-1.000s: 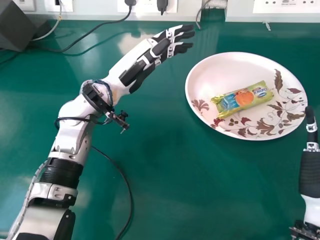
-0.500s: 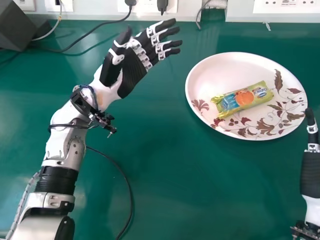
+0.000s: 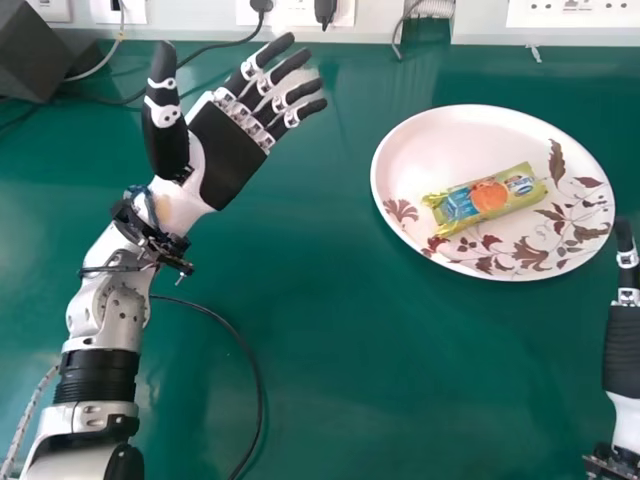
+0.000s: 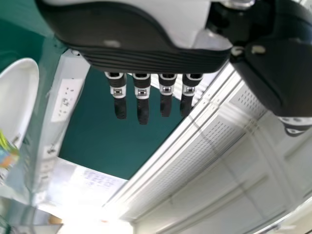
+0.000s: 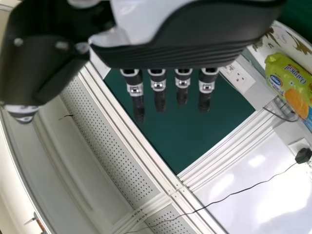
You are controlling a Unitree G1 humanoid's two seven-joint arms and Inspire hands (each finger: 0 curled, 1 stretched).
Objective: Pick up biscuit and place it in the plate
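The biscuit packet [image 3: 485,199], yellow-green with an orange and blue print, lies flat on the white oval plate [image 3: 455,135] with brown leaf patterns. My left hand [image 3: 232,150] is held left of the plate, palm showing, its fingers straight and spread, holding nothing. At the right edge of the head view is part of my right hand [image 3: 622,345], beside the plate's right rim. The left wrist view shows my left hand [image 4: 141,105] with extended fingers; in the right wrist view my right hand [image 5: 157,92] has straight fingers, with the biscuit packet [image 5: 291,85] off to one side.
A green table [image 3: 330,380] bears the plate. Black cables [image 3: 258,385] run across it under and beside my left arm. A dark grey box [image 3: 38,50] stands at the back left, and sockets [image 3: 570,12] line the wall behind.
My left hand has moved left, away from the plate, and turned so its palm and thumb now show. The plate and biscuit packet have stayed put; my right hand has barely shifted.
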